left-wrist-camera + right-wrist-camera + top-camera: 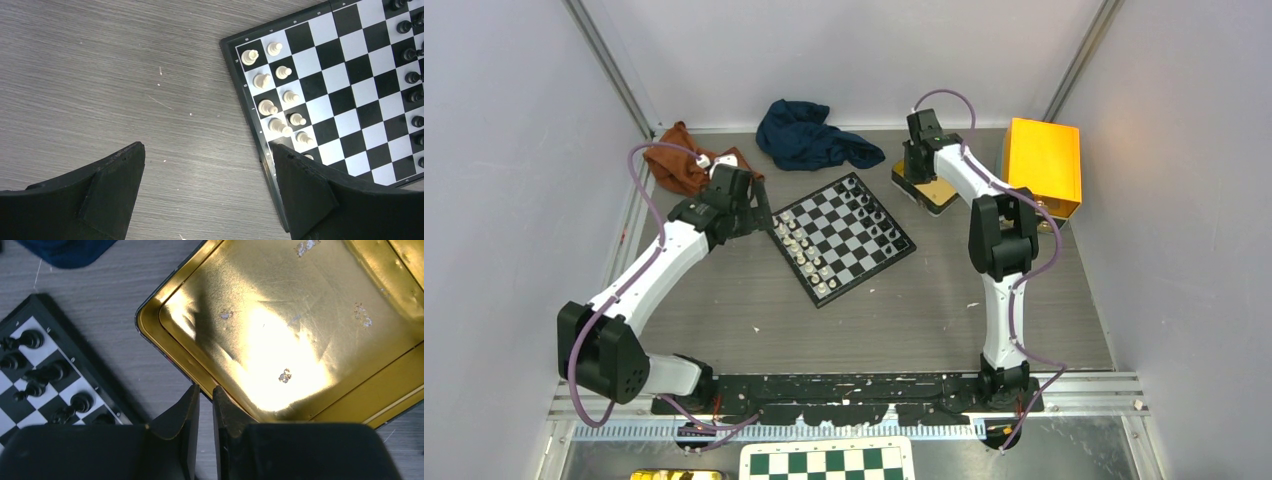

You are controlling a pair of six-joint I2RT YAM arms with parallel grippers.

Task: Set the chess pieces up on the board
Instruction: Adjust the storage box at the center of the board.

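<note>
The board lies tilted at the table's middle. Cream-white pieces stand in two rows along its left side, black pieces along its far right side. My left gripper hovers just off the board's left edge. In the left wrist view it is wide open and empty over bare table, its right finger overlapping the board's rim beside the white pieces. My right gripper is shut and empty over the rim of an empty gold tin, with black pieces to its left.
A blue cloth and a brown cloth lie at the back. An orange box stands at the back right. The gold tin sits under the right arm. A green-and-white checkered sheet lies below the arm bases.
</note>
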